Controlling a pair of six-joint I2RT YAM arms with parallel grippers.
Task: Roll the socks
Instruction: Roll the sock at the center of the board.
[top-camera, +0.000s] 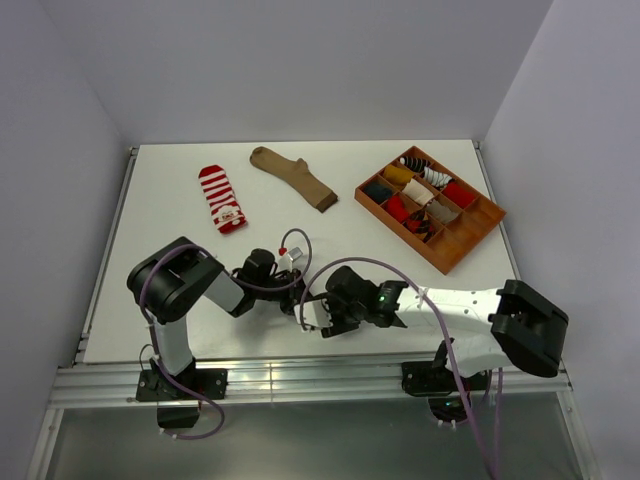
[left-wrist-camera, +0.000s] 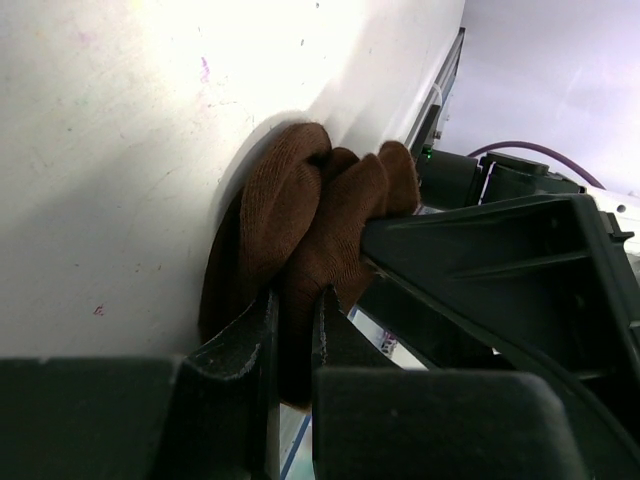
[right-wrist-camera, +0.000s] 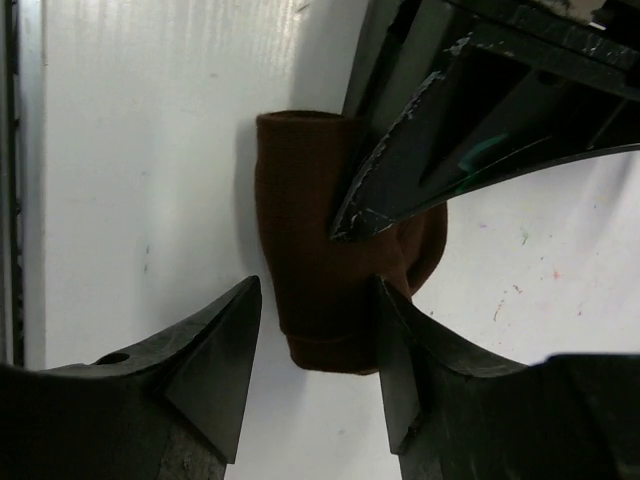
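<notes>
On the white counter (top-camera: 160, 200), by its near edge, a bunched dark brown sock (right-wrist-camera: 310, 250) is lying; the left hand (left-wrist-camera: 292, 310) is pinching it, and the right hand (right-wrist-camera: 315, 290) is straddling its end, fingers spread.

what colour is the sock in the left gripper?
Dark brown; no pattern visible on the sock. Clearest in the left wrist view.
</notes>
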